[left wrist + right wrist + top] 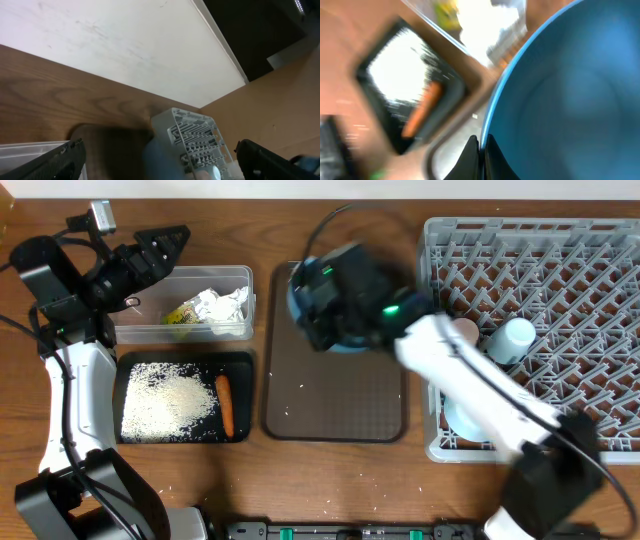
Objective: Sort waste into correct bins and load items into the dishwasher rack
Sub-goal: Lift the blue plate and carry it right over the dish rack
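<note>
My right gripper (481, 150) is shut on the rim of the dark-blue plate (570, 85), one finger on each side. Overhead, the plate (345, 345) is held over the far end of the brown tray, mostly hidden under the right wrist. My left gripper (165, 242) hangs open and empty above the clear tub (180, 275), which holds the crumpled wrapper (215, 307). Rice (165, 398) and the carrot piece (225, 405) lie in the black tray (185, 358). The grey rack (560, 270) at right holds a pink cup (465, 332), a light-blue cup (512, 340) and a bowl (462, 420).
The brown serving tray (340, 405) lies mid-table between the bins and the rack, with a few rice grains on it. More grains are scattered on the wood near the front edge. The left wrist view looks across the table to the rack (192, 135).
</note>
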{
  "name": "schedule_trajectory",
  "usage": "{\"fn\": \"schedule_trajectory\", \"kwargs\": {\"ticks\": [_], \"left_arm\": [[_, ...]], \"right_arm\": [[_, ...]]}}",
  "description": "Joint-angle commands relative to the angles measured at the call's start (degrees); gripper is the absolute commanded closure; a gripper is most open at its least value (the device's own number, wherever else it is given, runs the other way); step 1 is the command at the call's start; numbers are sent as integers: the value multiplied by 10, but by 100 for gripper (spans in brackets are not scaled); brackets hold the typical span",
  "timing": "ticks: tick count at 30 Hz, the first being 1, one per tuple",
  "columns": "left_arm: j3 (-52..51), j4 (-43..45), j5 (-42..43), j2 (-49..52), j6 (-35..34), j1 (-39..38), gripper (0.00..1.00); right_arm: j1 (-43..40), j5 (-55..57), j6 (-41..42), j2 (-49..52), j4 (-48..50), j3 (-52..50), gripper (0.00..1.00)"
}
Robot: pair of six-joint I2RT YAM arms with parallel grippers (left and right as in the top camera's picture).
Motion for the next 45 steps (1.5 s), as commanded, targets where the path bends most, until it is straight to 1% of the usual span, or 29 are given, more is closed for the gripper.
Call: {"fn": "schedule_trajectory", "kwargs": {"ticks": [1, 5, 9, 15, 19, 24, 28, 34, 45], "left_arm": [[9, 1, 7, -10, 0, 3, 2], [9, 1, 7, -10, 0, 3, 2], [9, 1, 7, -10, 0, 3, 2], [9, 1, 7, -10, 0, 3, 2], [9, 1, 7, -10, 0, 3, 2], [9, 1, 7, -10, 0, 3, 2], [9, 1, 7, -10, 0, 3, 2], [9, 1, 7, -10, 0, 3, 2], [9, 1, 7, -10, 0, 3, 2]], "right_arm": [[-64, -155, 1, -51, -9, 4, 99], [-157, -270, 1, -83, -25, 4, 99], [-279, -411, 1, -88, -30, 5, 99], [-464, -587, 1, -87, 5, 4, 99], [-566, -633, 1, -87, 14, 4, 99], [-663, -635, 1, -87, 12, 4, 99], [-702, -635, -6, -87, 12, 4, 99], [-710, -625, -10, -73, 11, 4, 99], [-703, -651, -10, 29, 12, 4, 99]]}}
